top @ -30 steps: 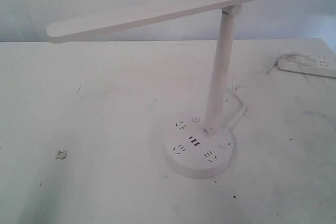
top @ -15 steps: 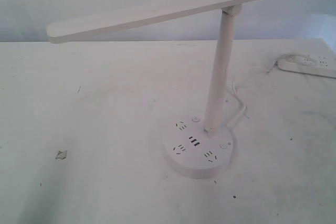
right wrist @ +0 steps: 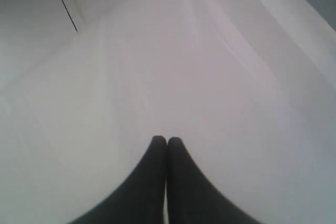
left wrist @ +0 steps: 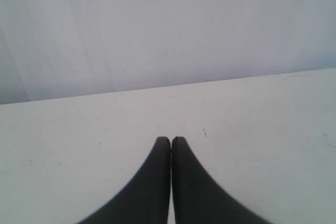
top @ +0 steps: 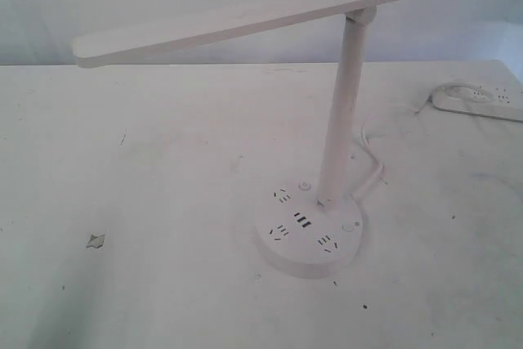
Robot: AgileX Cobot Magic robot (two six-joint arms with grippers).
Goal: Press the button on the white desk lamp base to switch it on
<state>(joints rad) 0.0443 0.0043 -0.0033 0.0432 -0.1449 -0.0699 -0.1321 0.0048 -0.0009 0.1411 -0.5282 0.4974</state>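
Observation:
The white desk lamp (top: pixel 343 112) stands on the white table in the exterior view, its long flat bar head (top: pixel 237 20) reaching left from a leaning pole. Its round lamp base (top: pixel 309 233) shows socket holes, USB slots and two small round buttons, one at the back (top: pixel 304 186) and one at the right (top: pixel 347 225). The head looks unlit. Neither arm appears in the exterior view. My left gripper (left wrist: pixel 170 139) is shut over bare table, holding nothing. My right gripper (right wrist: pixel 166 139) is shut too, with only a plain white surface before it. The lamp is out of both wrist views.
A white power strip (top: pixel 478 101) lies at the table's far right edge, and a white cord (top: pixel 369 153) runs from behind the lamp base toward it. A small scrap (top: pixel 96 241) lies on the table at the left. A pale wall backs the table.

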